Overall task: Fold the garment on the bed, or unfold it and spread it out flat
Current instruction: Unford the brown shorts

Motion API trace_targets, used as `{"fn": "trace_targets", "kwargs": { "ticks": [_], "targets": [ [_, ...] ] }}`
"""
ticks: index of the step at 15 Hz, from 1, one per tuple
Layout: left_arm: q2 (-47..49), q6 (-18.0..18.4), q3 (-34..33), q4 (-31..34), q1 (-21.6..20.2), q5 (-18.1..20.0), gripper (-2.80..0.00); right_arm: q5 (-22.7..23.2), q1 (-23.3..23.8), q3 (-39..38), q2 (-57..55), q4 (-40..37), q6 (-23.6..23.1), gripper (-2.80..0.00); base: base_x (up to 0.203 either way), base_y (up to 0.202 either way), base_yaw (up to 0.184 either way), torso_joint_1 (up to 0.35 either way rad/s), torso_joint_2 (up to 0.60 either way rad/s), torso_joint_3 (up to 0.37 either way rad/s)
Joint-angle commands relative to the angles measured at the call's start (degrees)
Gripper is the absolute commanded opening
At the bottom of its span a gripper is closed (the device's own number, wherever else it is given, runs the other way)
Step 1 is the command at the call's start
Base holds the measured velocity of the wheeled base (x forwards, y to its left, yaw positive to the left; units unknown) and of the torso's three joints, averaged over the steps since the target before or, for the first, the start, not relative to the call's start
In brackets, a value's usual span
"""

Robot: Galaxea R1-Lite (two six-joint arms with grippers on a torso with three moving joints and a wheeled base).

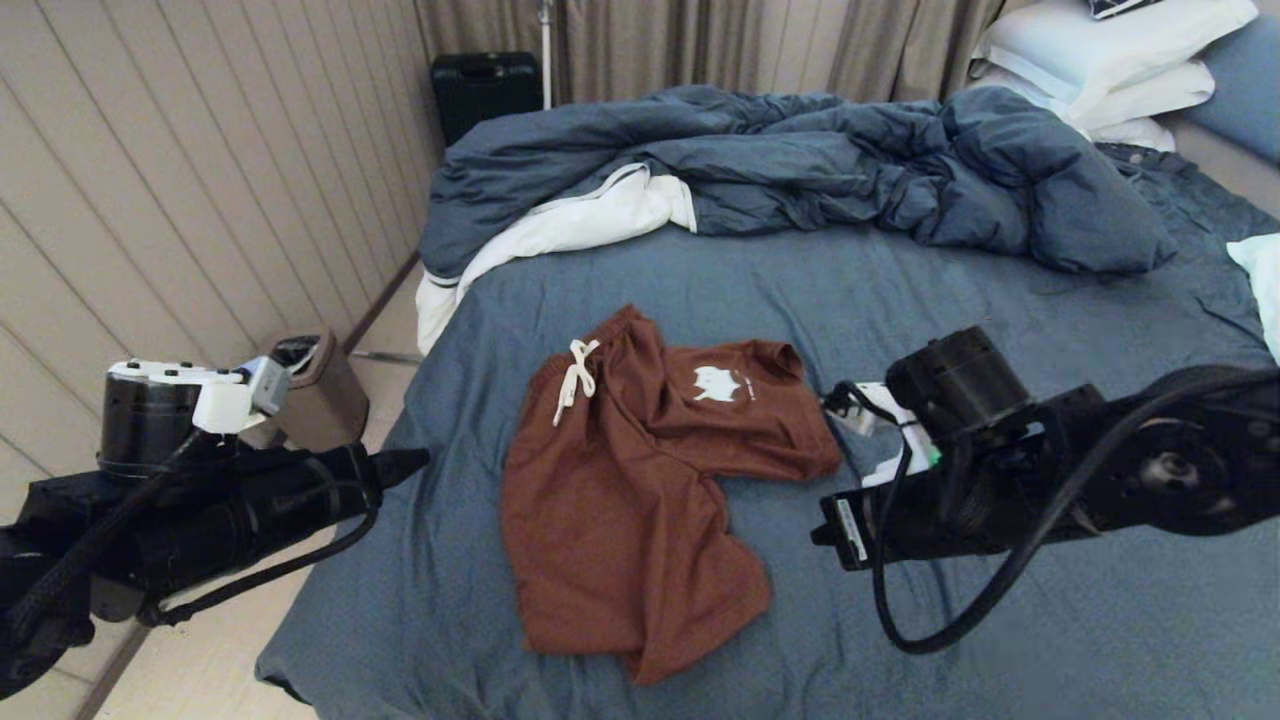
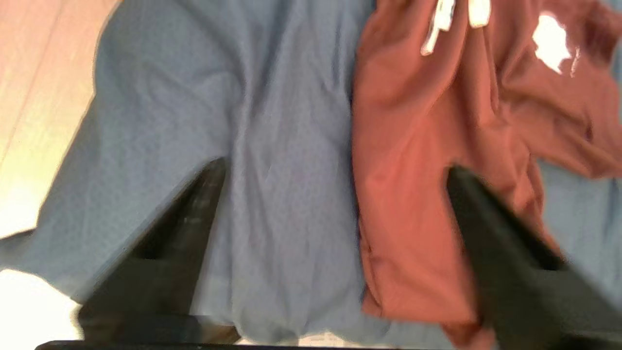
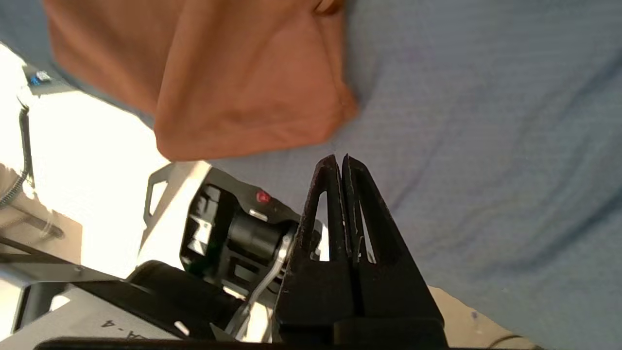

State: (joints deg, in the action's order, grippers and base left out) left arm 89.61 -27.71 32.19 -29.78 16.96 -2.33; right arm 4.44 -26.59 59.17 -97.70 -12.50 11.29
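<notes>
The garment (image 1: 630,490), rust-brown shorts with a white drawstring (image 1: 575,378) and a white mark (image 1: 716,383), lies rumpled on the bed's slate-blue sheet (image 1: 1000,330), one leg folded across to the right. My left gripper (image 2: 335,172) hovers open over the sheet at the garment's (image 2: 427,146) left edge, one finger (image 2: 466,204) over the fabric and nothing between the jaws. In the head view it (image 1: 405,462) sits at the bed's left side. My right gripper (image 3: 338,158) is shut and empty above the bare sheet, just short of a leg hem of the garment (image 3: 233,73).
A rumpled dark blue duvet (image 1: 800,160) with white lining fills the far half of the bed, with white pillows (image 1: 1100,50) at the far right. A small bin (image 1: 320,390) stands on the floor by the bed's left side. A black case (image 1: 485,90) stands at the curtain.
</notes>
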Motion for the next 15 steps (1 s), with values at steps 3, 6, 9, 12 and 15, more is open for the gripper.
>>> {"fn": "trace_targets", "kwargs": {
  "ticks": [3,6,9,12,15],
  "targets": [
    [1.8,-0.1,-1.3,-1.2,-0.2,0.2,-2.8,-1.0,-3.2,0.1,-5.0,0.6,0.0,-2.8,0.0,0.0,0.0,0.0,0.0,0.0],
    [3.3,-0.5,-1.1,-1.5,-0.4,0.1,-2.8,-3.9,-3.8,-0.4,-8.1,4.7,0.1,-2.8,0.0,0.0,0.0,0.0,0.0,0.0],
    [3.8,-0.4,-2.2,-1.6,-0.3,0.1,-2.8,-4.6,-3.8,-0.4,-8.7,5.5,0.0,-2.8,0.0,0.0,0.0,0.0,0.0,0.0],
    [3.4,-0.4,-2.4,-1.6,-0.3,0.0,-2.8,-5.0,-4.8,-0.8,-8.5,5.5,0.0,-1.49,0.0,0.0,0.0,0.0,0.0,0.0],
    [3.7,-0.5,-2.5,-1.6,-0.3,0.0,-2.8,-7.7,-6.5,-1.3,-9.4,5.6,0.0,0.0,0.0,0.0,0.0,0.0,0.0,0.0]
  ]
}}
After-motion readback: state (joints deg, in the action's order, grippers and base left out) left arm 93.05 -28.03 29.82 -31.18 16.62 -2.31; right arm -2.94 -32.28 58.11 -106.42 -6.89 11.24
